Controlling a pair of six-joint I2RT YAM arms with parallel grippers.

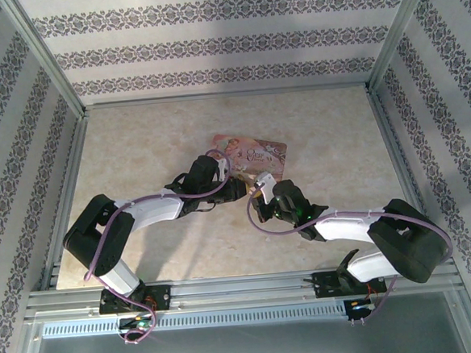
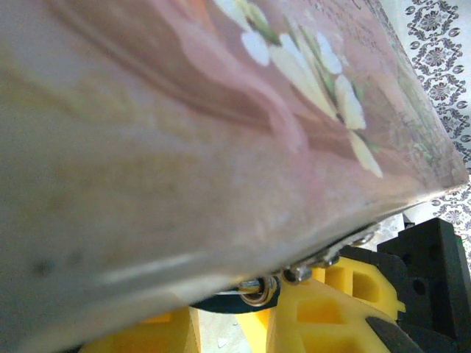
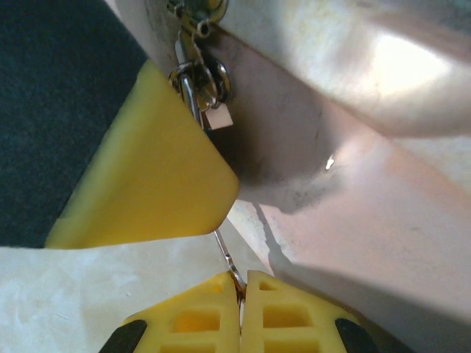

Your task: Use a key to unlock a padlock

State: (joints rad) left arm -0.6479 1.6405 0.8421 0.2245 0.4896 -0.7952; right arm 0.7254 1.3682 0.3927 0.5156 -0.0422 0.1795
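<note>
A: Pinching anything, the right gripper (image 3: 241, 294)?
B: Yes. Its fingers are clenched on the key (image 3: 227, 257), whose tip points up toward the padlock (image 3: 197, 77).
A: And the left gripper (image 2: 235, 310)?
B: It grasps the padlock, against the near edge of the pink box (image 1: 258, 152), mid-table (image 1: 137, 151).

Both arms look like the same build: chunky black joints, a white link on the left arm (image 1: 153, 208) and the right arm (image 1: 348, 225), thin purple cables (image 1: 259, 227) looping alongside, black bases (image 1: 135, 299), plus bright yellow fingers (image 3: 199, 323) with square moulded pockets.
</note>
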